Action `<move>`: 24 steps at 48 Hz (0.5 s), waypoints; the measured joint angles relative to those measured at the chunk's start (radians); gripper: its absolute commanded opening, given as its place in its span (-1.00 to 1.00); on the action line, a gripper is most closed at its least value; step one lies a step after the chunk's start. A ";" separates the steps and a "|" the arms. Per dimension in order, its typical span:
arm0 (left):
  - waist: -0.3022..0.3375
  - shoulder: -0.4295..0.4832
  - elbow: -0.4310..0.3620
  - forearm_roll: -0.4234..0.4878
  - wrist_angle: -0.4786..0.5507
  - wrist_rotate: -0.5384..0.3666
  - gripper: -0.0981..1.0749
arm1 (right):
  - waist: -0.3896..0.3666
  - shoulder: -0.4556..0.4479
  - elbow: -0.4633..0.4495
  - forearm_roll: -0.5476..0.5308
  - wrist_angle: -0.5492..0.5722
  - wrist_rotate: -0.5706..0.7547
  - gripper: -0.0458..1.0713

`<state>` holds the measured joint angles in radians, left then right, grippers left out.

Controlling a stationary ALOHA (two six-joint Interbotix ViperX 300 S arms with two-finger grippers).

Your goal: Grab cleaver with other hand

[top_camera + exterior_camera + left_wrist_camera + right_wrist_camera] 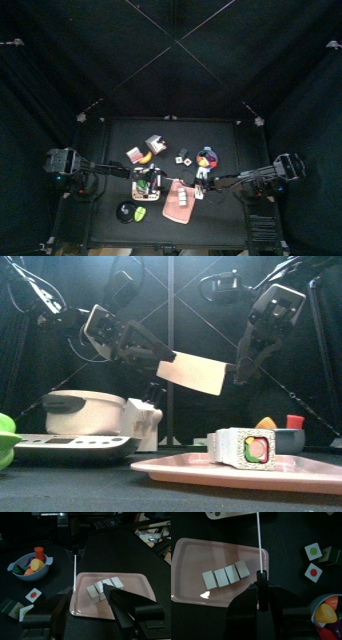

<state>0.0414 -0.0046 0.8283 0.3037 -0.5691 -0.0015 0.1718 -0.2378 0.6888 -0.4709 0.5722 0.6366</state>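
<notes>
The cleaver [195, 372] hangs in the air between the two arms, above the pink board [174, 469], touching nothing on the table. In the front view its whitish blade shows broadside, tilted, with one corner pointing down. The right gripper [260, 576] has its jaws closed on the dark handle; in the right wrist view the blade is seen edge-on as a thin pale line [259, 532] running away from the jaws over the board's rim [191, 543].

The left gripper [88, 607] sits just beside the blade's other end, its jaws spread wide and holding nothing. In the left wrist view the blade again shows as a thin line [74, 567], with the right gripper [75, 542] beyond it. In the front view the left gripper [140, 354] reaches close to the blade's upper edge; whether it touches cannot be told.

On the board lie four pale blocks [226, 576] side by side in a row. From the front a block with a whitish rim [247, 448] and a coloured centre stands on the board.

A bowl [30, 566] of coloured toy food stands near the board, on the right arm's side. Small tiles with red and green spots [312, 551] lie between bowl and board. At the left of the front view stands a white cooker [87, 416] on a dark base, with a green thing [6, 434] at the edge.
</notes>
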 measured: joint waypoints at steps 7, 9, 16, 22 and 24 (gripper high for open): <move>-0.002 0.003 0.000 -0.029 0.000 0.041 0.34 | 0.000 0.000 0.008 0.002 0.000 0.000 -0.25; -0.002 0.003 0.000 -0.040 0.000 0.044 0.28 | 0.000 0.000 0.009 0.002 0.000 0.000 -0.25; -0.002 0.002 0.005 -0.072 0.000 0.044 0.10 | 0.002 0.000 0.012 0.003 0.000 -0.003 -0.26; -0.005 0.002 0.005 -0.097 -0.003 0.046 -0.01 | 0.002 0.000 0.012 0.006 -0.002 -0.002 -0.26; -0.009 0.005 0.005 -0.104 -0.003 0.043 -0.05 | 0.002 0.000 0.015 0.009 -0.002 0.000 -0.26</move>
<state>0.0322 0.0000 0.8330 0.1994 -0.5722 0.0414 0.1733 -0.2378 0.7041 -0.4617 0.5706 0.6366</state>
